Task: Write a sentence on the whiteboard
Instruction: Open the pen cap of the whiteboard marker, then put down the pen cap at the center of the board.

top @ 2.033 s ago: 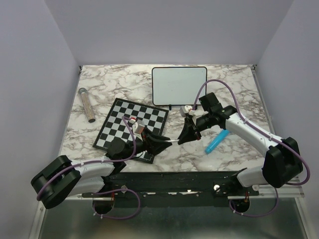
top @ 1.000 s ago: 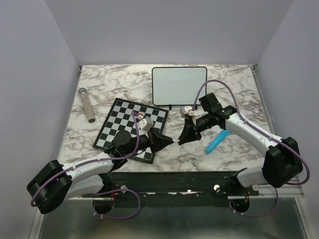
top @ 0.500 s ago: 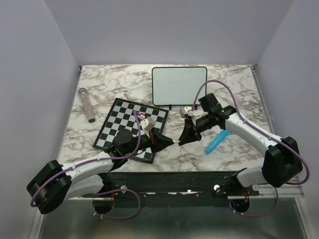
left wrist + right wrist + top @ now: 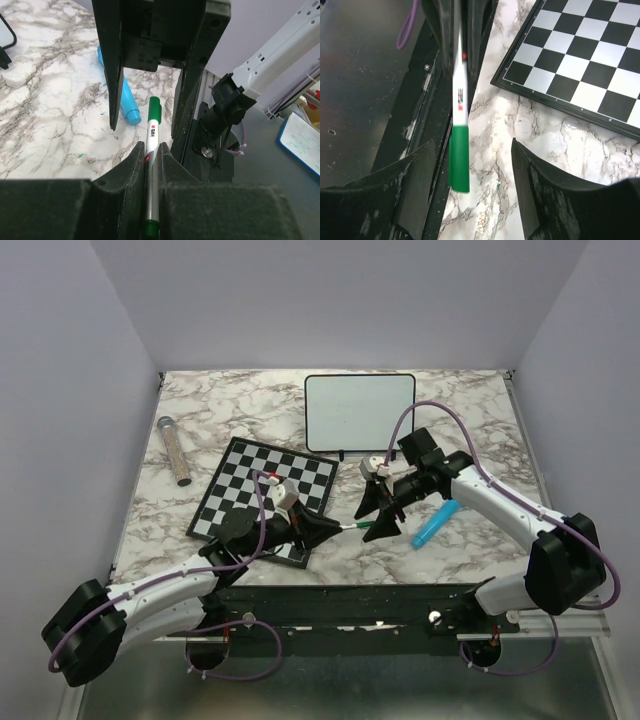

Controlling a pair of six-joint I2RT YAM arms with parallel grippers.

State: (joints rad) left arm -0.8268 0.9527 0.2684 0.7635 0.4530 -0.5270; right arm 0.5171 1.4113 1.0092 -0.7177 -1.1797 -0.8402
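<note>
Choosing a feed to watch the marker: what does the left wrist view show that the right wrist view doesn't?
Left wrist only: the blue tube lying on the marble table. Right wrist only: the chessboard. Both: the green-capped marker, the left gripper shut on it, and the right gripper with jaws open around its cap.

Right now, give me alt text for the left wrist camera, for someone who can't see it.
The left gripper clamps a white marker, its green cap reaching between the open fingers of the right gripper. A blue tube lies on the marble table beyond.
</note>
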